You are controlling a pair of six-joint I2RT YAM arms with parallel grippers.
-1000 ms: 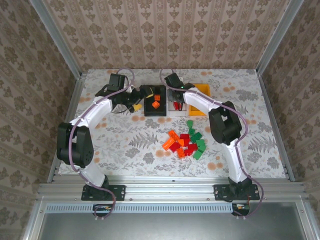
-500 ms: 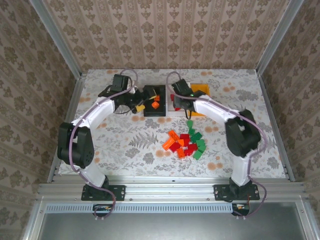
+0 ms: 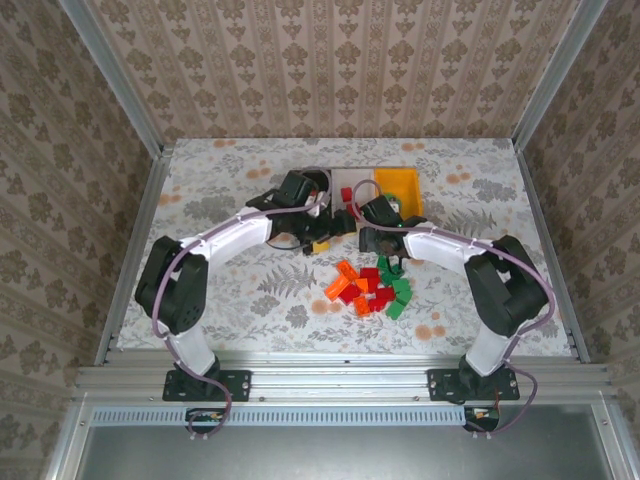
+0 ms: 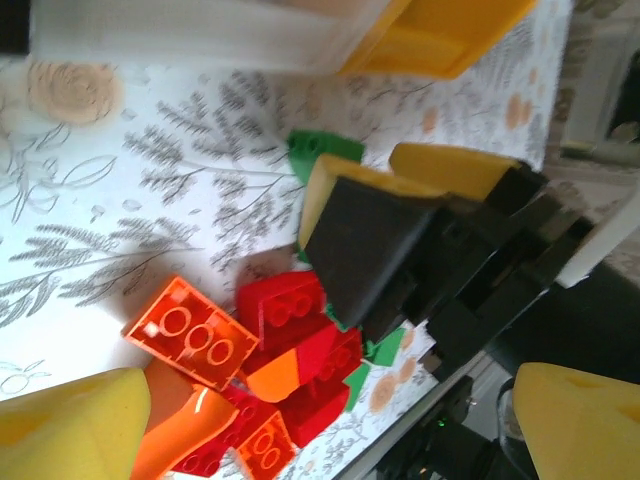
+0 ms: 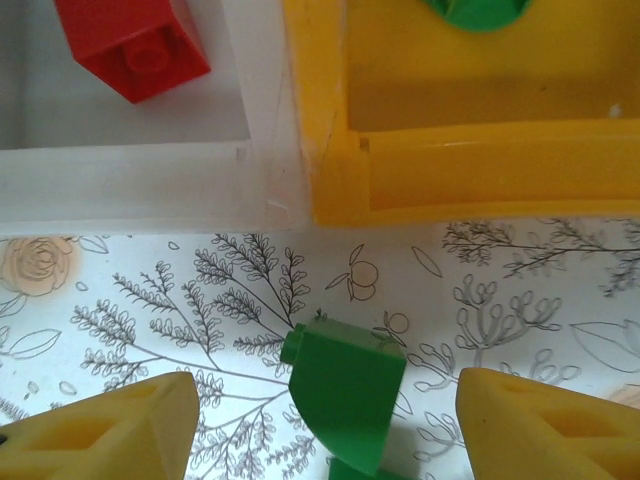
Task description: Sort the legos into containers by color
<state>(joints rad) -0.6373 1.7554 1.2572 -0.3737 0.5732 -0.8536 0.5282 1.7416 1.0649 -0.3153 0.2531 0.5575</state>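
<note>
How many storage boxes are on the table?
2 in plain sight: a white bin at the far side, and an orange-yellow bin right beside it. The left arm covers the space left of the white bin, so another may hide there.

Bright, even light, soft shadows; the yellow fingers blur close up.

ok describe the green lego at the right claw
Find the yellow bin and the white bin side by side. In front of where their walls meet, a green lego lies on the flowered table, between the right claw's fingers. Unlike the red lego and the other green one, it sits outside the bins.
</note>
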